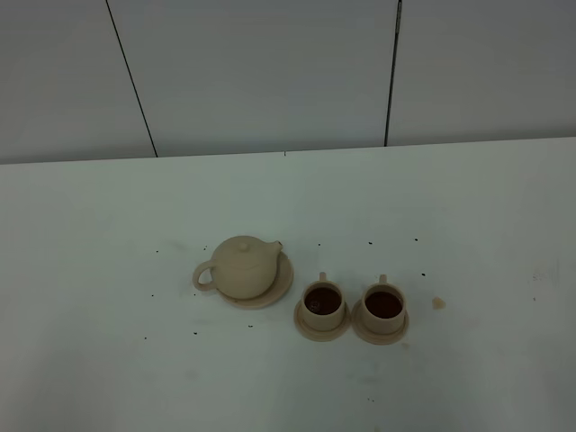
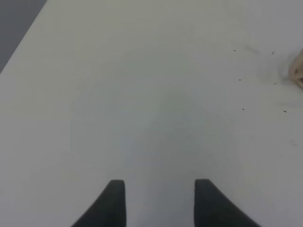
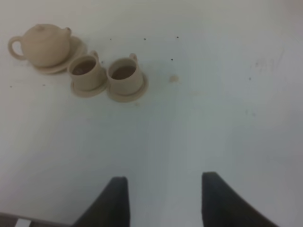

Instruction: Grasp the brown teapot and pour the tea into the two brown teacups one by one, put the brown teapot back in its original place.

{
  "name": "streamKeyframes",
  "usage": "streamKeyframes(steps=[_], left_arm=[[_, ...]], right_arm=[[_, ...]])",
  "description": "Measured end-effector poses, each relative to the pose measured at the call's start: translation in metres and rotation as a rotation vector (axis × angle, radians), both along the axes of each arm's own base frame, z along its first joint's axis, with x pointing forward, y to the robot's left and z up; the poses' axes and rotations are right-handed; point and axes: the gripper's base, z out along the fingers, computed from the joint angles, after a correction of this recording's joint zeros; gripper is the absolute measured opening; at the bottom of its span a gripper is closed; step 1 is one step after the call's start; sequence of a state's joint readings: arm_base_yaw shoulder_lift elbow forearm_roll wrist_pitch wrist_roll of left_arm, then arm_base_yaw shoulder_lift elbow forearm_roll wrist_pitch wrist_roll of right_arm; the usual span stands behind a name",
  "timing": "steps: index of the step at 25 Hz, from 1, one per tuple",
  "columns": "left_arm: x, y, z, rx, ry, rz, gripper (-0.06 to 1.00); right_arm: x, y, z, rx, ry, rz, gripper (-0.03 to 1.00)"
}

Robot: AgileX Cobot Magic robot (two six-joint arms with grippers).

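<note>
The round, dome-shaped, pale tan clay teapot [image 1: 243, 267] sat upright on its flat round pale tan saucer [image 1: 281, 286] on the white counter [image 1: 108, 360], with its loop handle [image 1: 205, 276] pointing to the left of the high view and its short spout [image 1: 277, 246] to the right. Just beside it, to the right, stood the two small pale tan cylindrical teacups, the left one [image 1: 322, 305] and the right one [image 1: 384, 308], each on its own small saucer and each showing dark tea inside, so the pouring seemed to be finished and the pot returned. The left claw [image 2: 160, 201] hung over bare counter with its jaws apart and nothing between them; only a small tan edge of the set showed at the border of its view. The right claw [image 3: 164, 201] was also apart and empty, well away from the tea set. The teapot looked stiff, hard and fragile, probably smooth and a little slippery, and heavier when tea was left in it. I judged the loop handle to be the best place to hold it, because the domed body was too wide and round; the small knob lid [image 1: 244, 245] could fall off if the pot tilted far. The full cups would spill easily if they were pushed.
</note>
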State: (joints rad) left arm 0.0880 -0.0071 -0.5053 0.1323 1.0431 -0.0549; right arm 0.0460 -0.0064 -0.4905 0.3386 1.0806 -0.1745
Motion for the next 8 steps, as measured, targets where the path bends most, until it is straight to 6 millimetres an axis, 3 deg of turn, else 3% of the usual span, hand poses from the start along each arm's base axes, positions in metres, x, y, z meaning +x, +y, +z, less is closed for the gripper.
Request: streamKeyframes(steps=[8], left_arm=[[0.0000,0.0000,0.0000,0.000,0.000,0.000,0.41]], right_arm=[[0.0000,0.0000,0.0000,0.000,0.000,0.000,0.35]])
